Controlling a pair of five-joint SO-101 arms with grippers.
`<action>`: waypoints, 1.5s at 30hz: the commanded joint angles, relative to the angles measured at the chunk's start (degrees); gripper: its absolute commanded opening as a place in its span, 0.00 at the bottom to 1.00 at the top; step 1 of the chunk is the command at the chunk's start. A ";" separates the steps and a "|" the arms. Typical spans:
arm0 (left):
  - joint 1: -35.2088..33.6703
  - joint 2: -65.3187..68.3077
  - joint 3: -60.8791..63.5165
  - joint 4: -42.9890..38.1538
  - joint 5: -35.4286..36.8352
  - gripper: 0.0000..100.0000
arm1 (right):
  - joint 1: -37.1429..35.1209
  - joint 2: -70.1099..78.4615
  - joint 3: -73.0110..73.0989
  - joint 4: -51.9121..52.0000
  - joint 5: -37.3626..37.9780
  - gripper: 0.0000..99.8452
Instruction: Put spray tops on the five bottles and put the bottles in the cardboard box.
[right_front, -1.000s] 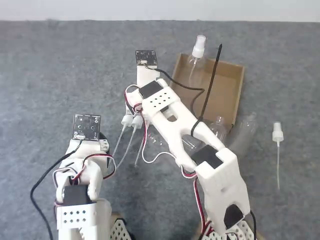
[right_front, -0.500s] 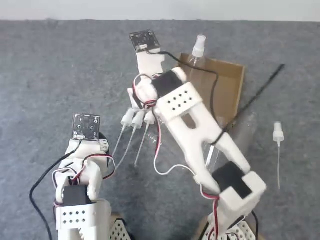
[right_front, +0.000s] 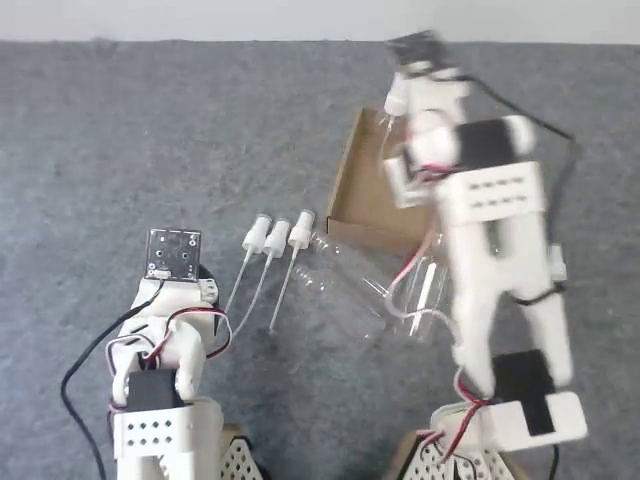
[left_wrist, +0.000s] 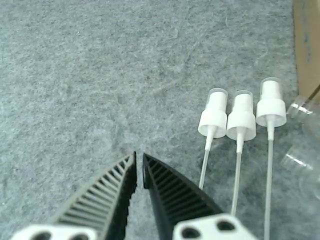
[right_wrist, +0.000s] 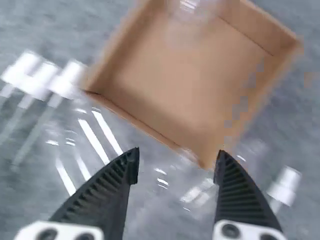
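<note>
Three white spray tops (right_front: 277, 236) (left_wrist: 241, 116) lie side by side on the grey carpet, dip tubes pointing back toward the arms. My left gripper (left_wrist: 139, 161) is shut and empty, low over the carpet just short of them. Several clear bottles (right_front: 345, 280) lie uncapped beside the cardboard box (right_front: 362, 195) (right_wrist: 200, 80). My right gripper (right_wrist: 177, 157) hangs open and empty above the box's near corner. One capped bottle (right_wrist: 186, 11) shows blurred at the box's far end. Another spray top (right_wrist: 284, 184) lies on the carpet beyond the box's corner.
The right arm (right_front: 495, 230) stretches over the bottles and the box's right side, covering them in the high view. Two bottle mouths (left_wrist: 300, 107) lie close to the spray tops. Open carpet spreads to the left and far left.
The right arm has swung from above the spray tops across to the right, ending over the cardboard box. The left arm has stayed still.
</note>
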 joint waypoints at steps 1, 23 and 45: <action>0.09 -0.88 -0.48 -1.49 -0.35 0.01 | 10.68 -3.82 -2.02 1.63 5.80 0.20; 0.09 -0.88 1.19 -3.87 -0.35 0.01 | 34.68 9.71 10.20 -18.24 16.44 0.19; 0.09 -0.88 1.27 -3.87 -0.35 0.01 | 33.89 33.63 12.04 -29.58 14.07 0.18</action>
